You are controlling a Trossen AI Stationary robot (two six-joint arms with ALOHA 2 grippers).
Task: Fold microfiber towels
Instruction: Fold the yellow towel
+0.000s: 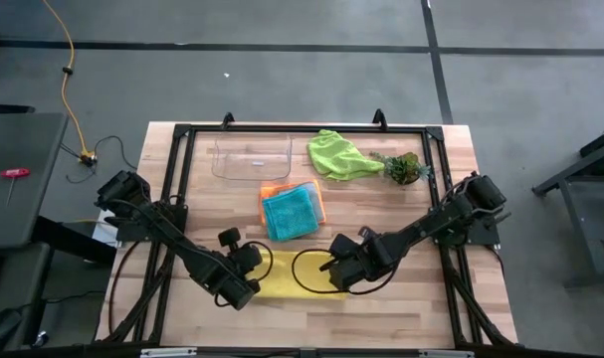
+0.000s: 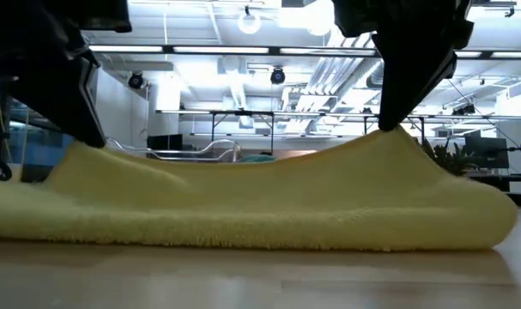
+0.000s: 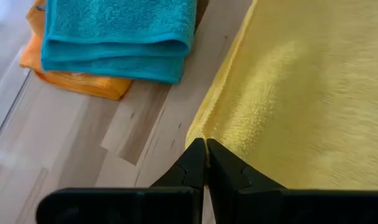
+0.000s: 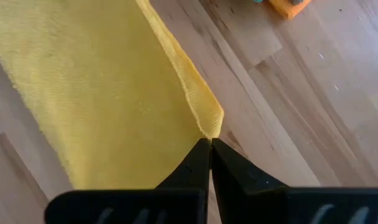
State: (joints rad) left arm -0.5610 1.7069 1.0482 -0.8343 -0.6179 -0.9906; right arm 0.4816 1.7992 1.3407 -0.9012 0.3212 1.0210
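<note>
The yellow towel (image 1: 282, 275) is laid at the near middle of the table (image 1: 421, 298), its long axis running from the left arm's side to the right arm's. Its plush, lettering-free pile is pinched at one corner by the clenched left gripper (image 3: 205, 144) and at another by the clenched right gripper (image 4: 210, 142). The teal towel (image 1: 290, 212) is stacked folded on the orange towel (image 1: 270, 190) just behind, with the lime green towel (image 1: 339, 156) crumpled farther back.

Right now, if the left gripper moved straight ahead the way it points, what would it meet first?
Probably the teal towel stacked on the orange towel, though depth is unclear. The left gripper is shut on the yellow towel.
</note>
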